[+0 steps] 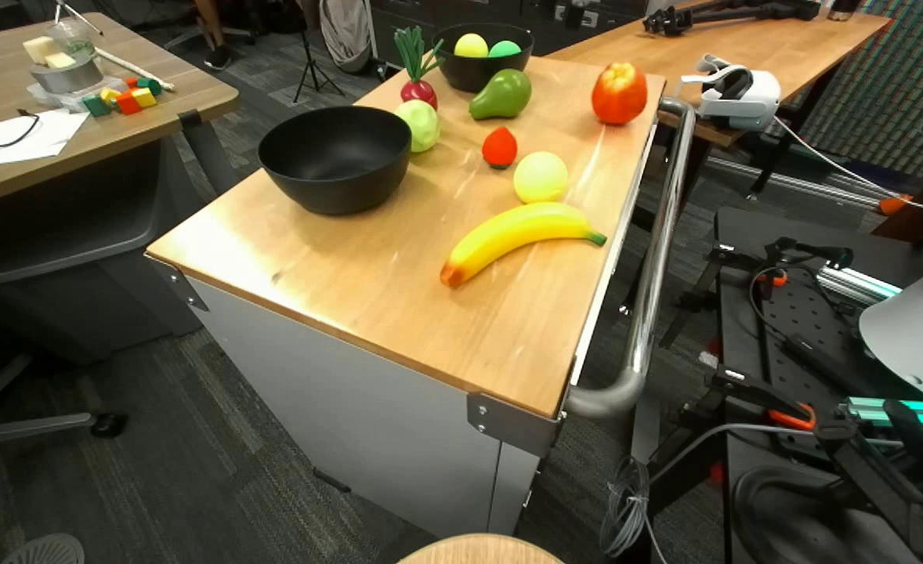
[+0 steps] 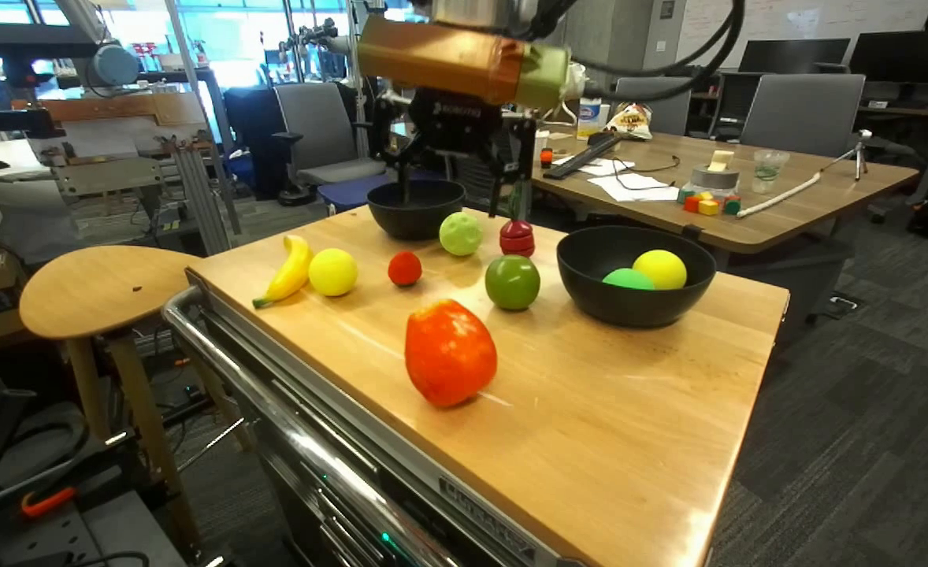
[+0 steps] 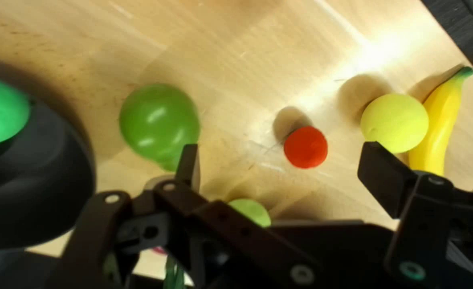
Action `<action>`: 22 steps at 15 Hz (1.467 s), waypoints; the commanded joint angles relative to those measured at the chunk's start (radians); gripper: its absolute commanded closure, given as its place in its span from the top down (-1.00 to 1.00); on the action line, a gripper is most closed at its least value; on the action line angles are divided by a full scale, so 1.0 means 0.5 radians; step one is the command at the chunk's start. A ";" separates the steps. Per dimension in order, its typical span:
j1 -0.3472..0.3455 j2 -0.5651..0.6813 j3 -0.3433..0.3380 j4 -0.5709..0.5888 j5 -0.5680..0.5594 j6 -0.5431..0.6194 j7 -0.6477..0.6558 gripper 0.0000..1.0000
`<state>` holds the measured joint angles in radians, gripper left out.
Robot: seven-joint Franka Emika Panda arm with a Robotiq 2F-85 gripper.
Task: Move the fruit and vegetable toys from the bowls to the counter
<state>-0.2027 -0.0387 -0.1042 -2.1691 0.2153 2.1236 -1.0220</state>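
A black bowl [image 2: 629, 309] still holds a green toy [image 2: 629, 278] and a yellow toy [image 2: 659, 269]. Nothing shows inside the black bowl [image 1: 334, 184] at the opposite end. On the counter [image 1: 399, 266] lie the banana [image 1: 520, 235], a yellow ball [image 1: 541, 178], a small red piece [image 3: 305, 147], a green pear [image 1: 502, 95], a pale green round toy [image 2: 461, 234], a red root with leaves [image 2: 517, 239] and a large orange-red fruit [image 2: 450, 354]. Above them, my gripper [image 3: 283, 168] is open, its fingers wide apart and holding nothing. The red piece shows below, in line with the gap.
A metal rail [image 1: 661, 258] runs along one counter edge. Beside the counter stands a wooden table [image 2: 779, 169] with papers, coloured blocks [image 2: 704, 206] and a tape roll. A round stool [image 2: 105, 287] stands near the rail's end.
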 commanded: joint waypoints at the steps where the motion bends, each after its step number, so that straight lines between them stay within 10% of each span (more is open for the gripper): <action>1: 0.000 0.142 -0.106 0.336 0.093 0.041 0.066 1.00; 14: -0.045 0.356 -0.152 0.511 0.118 0.345 0.213 1.00; 22: -0.093 0.671 -0.160 0.703 -0.006 0.389 1.167 1.00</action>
<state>-0.2450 0.2325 -0.1871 -1.8737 0.2450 2.3449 -0.5998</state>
